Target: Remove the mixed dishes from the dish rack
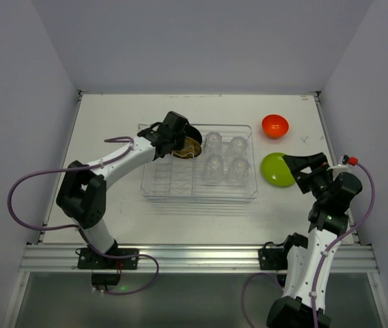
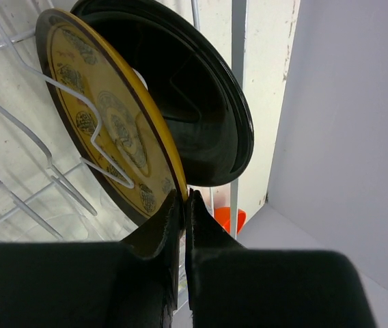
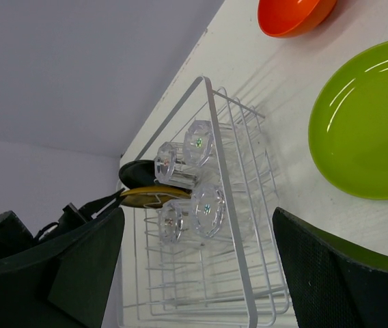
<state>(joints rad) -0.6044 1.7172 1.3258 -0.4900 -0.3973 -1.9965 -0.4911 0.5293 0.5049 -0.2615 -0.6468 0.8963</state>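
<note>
- Grip: the left gripper is pressed together on the thin rim of the yellow patterned plate. Only the very fingertips hold it. So shallow a pinch may let the plate slide out or swing once it is lifted.
- Neighbour: the black plate leans right behind the yellow one in the far left corner of the rack. Whether the two touch cannot be told. Raising one may drag or tip the other.
- Wires: a rack divider crosses the yellow plate's face. A slanted pull may snag the rim and jerk the rack along the bench.
- Glasses: four tumblers stand in the right half of the rack, near the plates. A jolt to the rack may topple them.
- Spare arm: the right gripper hangs spread wide and empty at the right edge of the bench, just by the green plate. The orange bowl lies beyond it, toward the far right corner. A plate carried that way may strike any of them.
</note>
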